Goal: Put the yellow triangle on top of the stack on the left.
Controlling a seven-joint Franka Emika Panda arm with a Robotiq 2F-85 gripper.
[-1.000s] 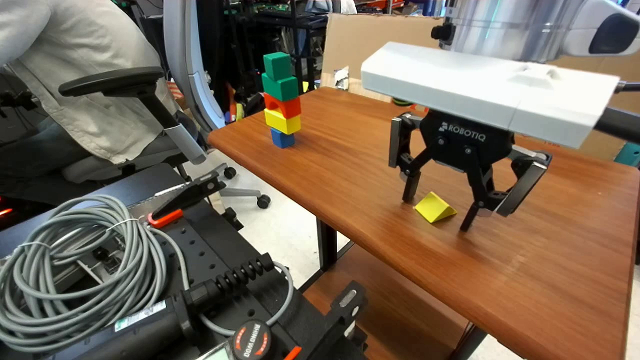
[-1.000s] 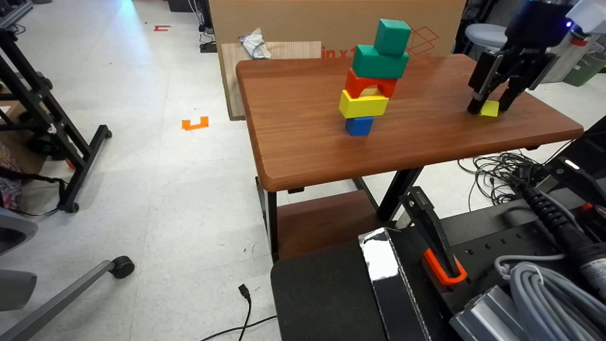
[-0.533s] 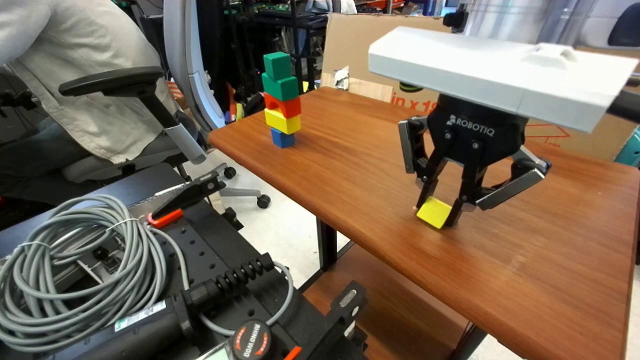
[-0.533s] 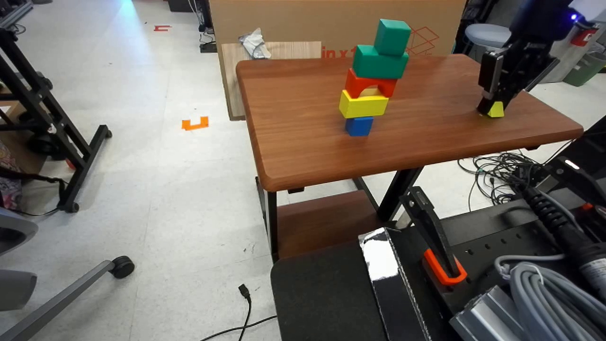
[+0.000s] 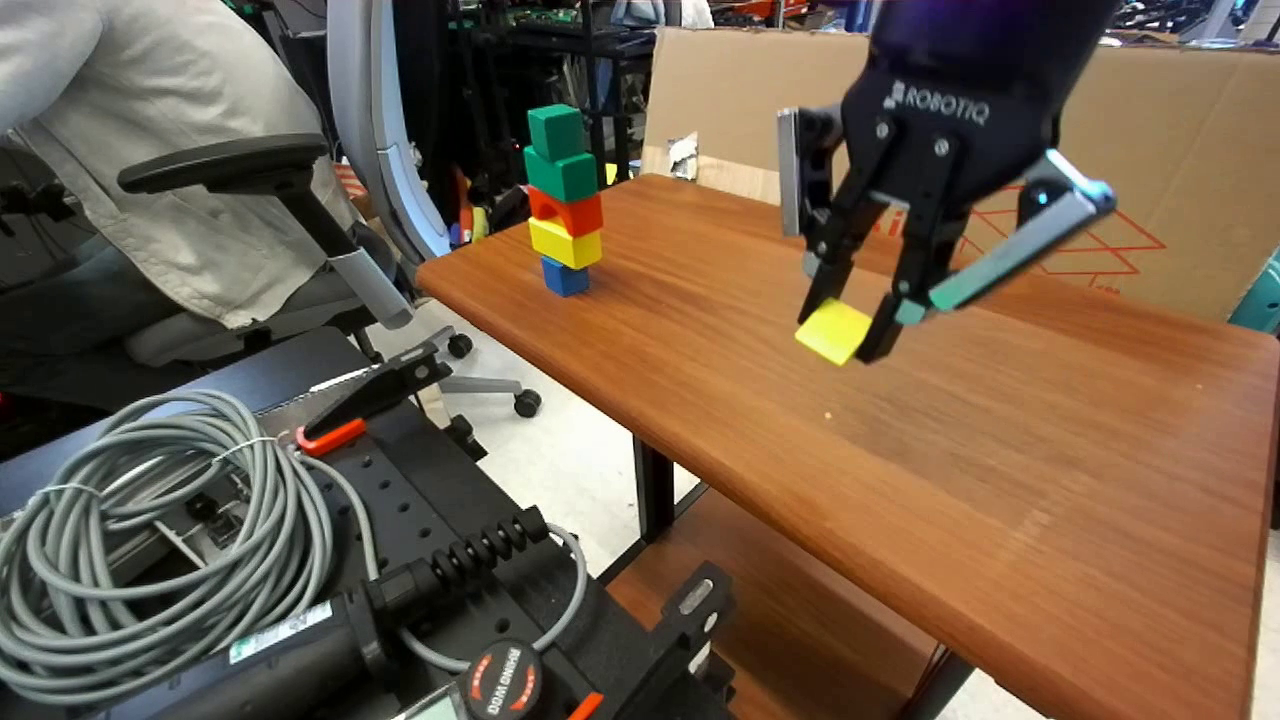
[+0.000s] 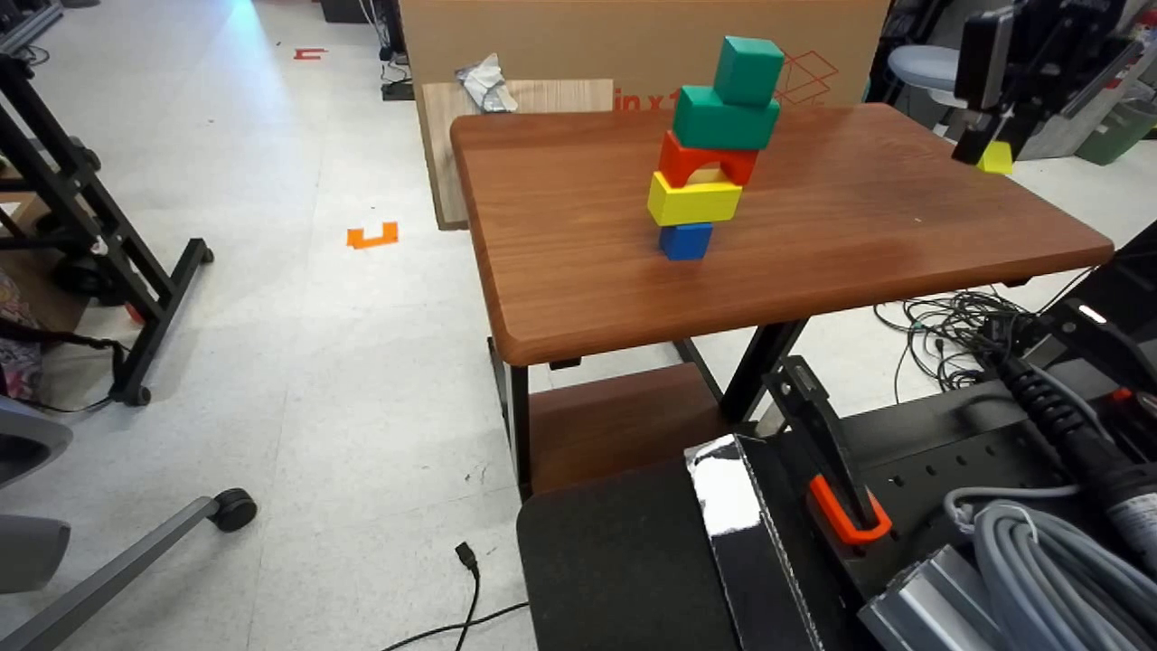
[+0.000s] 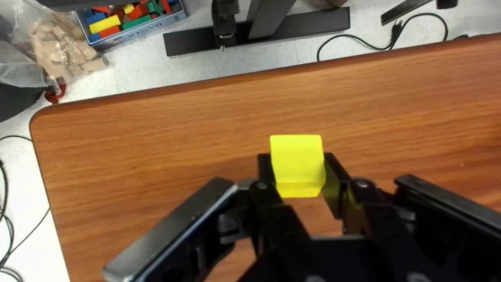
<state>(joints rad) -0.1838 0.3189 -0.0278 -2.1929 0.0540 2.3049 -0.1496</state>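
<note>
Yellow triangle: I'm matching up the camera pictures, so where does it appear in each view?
In an exterior view: yellow triangle right of centre, mid-height.
In an exterior view: yellow triangle upper right.
In the wrist view: yellow triangle just right of and below centre.
Shared landmark: brown tabletop, in all three.

In an exterior view, the yellow triangle (image 5: 833,330) was held up, right of middle. The stack (image 5: 571,203), 5 high, green on top, stood left of middle.
</note>
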